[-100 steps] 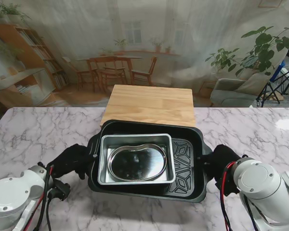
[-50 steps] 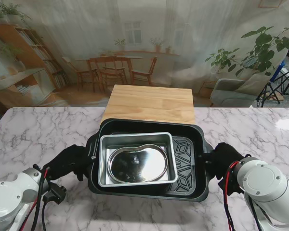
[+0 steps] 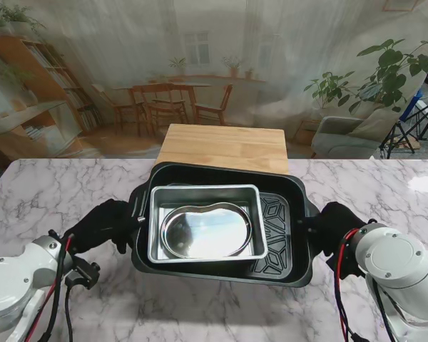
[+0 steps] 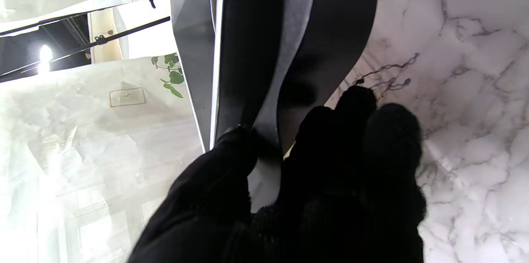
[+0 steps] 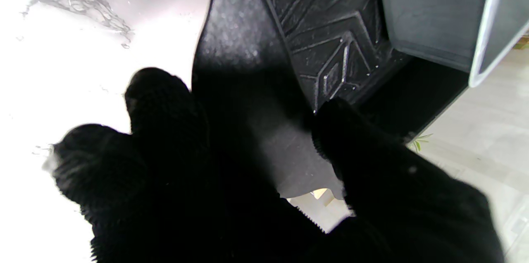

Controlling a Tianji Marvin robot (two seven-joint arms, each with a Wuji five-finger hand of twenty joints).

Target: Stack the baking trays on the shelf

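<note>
Both hands grip the black tray (image 3: 282,246) by its end handles: the left hand (image 3: 103,226) is closed on the left handle, the right hand (image 3: 337,224) on the right one. From the left wrist, the thumb (image 4: 231,159) presses the upper face of the handle flange while the other fingers (image 4: 351,130) curl under it, against the dark underside. From the right wrist, the thumb (image 5: 343,139) lies on the flange by the patterned floor and the remaining fingers (image 5: 161,101) wrap beneath. The black tray sits between the two hands, over the marble table (image 3: 50,192); it is held clear of the marble. Its far rim overlaps the near edge of the wooden shelf (image 3: 225,146), which stands just behind the tray on the table. Inside the black tray, pushed toward its left end, lies a silver tray (image 3: 203,196), rectangular with a bright rim, leaving a strip of embossed diamond pattern bare on the black tray's right side. Within the silver tray rests a shiny pan (image 3: 207,231) with a rounded, slightly bean-like outline, reflecting light. Beyond the shelf, farther from the tray, hangs a printed backdrop (image 3: 200,64) of a room with chairs and plants.
</note>
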